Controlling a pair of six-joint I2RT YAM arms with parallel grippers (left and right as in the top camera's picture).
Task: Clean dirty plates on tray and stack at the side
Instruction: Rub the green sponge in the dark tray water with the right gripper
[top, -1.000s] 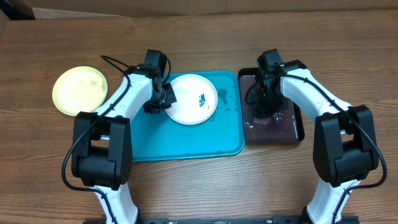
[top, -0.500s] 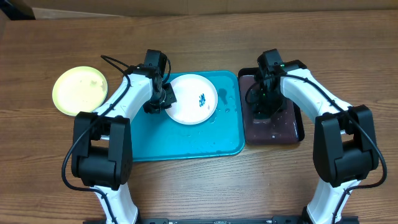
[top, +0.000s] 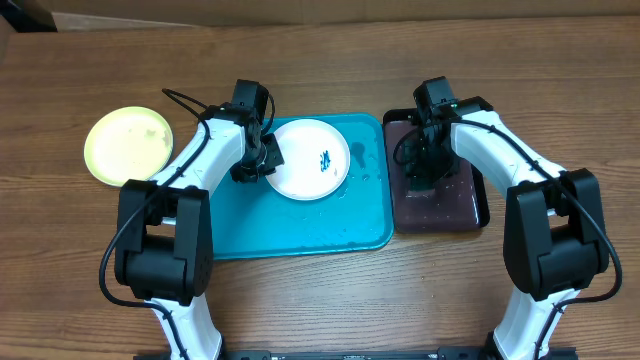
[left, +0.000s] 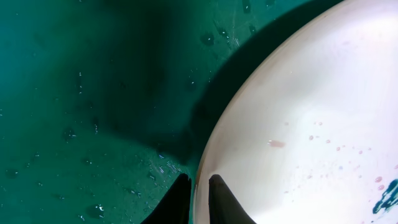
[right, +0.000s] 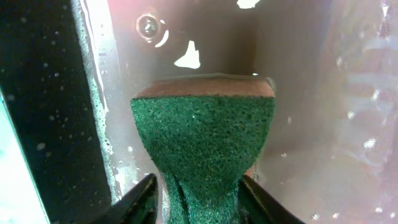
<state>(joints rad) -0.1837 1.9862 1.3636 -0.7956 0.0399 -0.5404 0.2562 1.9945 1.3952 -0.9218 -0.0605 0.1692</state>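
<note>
The turquoise tray (top: 300, 225) lay on the wooden table (top: 320, 60), a little left of centre, its surface wet with scattered droplets. A white plate (top: 310, 160) sat on the tray's far part, toward the right, and carried a small dark teal smear (top: 325, 158) right of its middle. The left end effector (top: 262, 160) was at the plate's left edge. In the left wrist view its two fingertips (left: 177, 202) stood close together, one on each side of the plate's rim, so it was nearly closed and pinched the white plate by that edge. That side of the plate looked raised slightly off the tray, with a dark shadow beneath it.

A yellow-green plate (top: 128, 146) lay alone on the table, well apart from the tray and to the far left, with no arm touching it.

Just beside the turquoise tray's right edge was a smaller black tray (top: 470, 205) holding dark liquid. The right end effector (top: 422, 175) pointed down over the far left part of this black tray. The right wrist view showed a green sponge (right: 202, 137) between its fingers, which stood partly apart. The sponge was squeezed narrow where they held it and flared wide below, its far end at the surface of the dark liquid. Pale reflections broke the liquid around it
</note>
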